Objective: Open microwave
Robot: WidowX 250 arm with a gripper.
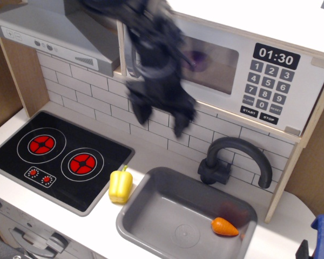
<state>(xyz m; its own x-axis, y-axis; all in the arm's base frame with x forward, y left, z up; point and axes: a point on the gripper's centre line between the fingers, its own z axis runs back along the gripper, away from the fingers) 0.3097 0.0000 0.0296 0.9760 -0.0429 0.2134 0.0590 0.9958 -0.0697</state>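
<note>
The microwave is light wood with a white door, a clear window, a black keypad and a clock reading 01:30. Its door is shut. The grey bar handle at the door's left edge is mostly hidden behind my arm. My gripper is blurred by motion, hangs in front of the tiled wall just below the door's left part, and is open and empty, fingers pointing down.
A grey range hood is at upper left. A black stove sits at left, a yellow pepper beside the grey sink. An orange carrot lies in the sink. A dark faucet stands behind it.
</note>
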